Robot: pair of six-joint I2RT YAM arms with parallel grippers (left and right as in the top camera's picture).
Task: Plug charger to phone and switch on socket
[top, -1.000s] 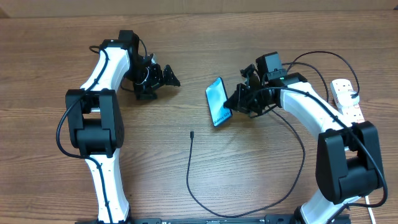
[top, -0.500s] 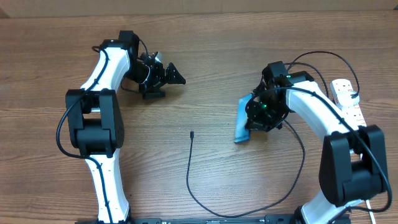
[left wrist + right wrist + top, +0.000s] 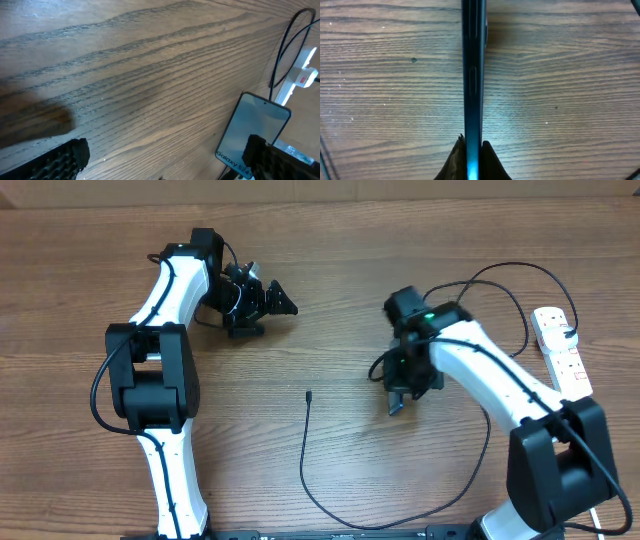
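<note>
Right pincer (image 3: 472, 159) pinches the phone (image 3: 472, 70) on edge, left pincer (image 3: 162, 160) spread; charger (image 3: 304, 440) tip lies nearby.

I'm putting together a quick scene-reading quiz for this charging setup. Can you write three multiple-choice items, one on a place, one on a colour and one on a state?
1. Where is the tip of the charger?
A) loose on the table
B) plugged in
C) hanging off the table edge

2. What colour is the body of the socket?
A) black
B) white
C) blue

3. How is the phone placed?
A) flat on the table
B) held on edge by the right hand
C) leaning against the socket

Answers:
1 A: the overhead view shows the tip lying on bare wood between the arms.
2 B: the strip by the right arm is white.
3 B: the right wrist view shows the fingertips pinching the phone's thin edge.
</note>
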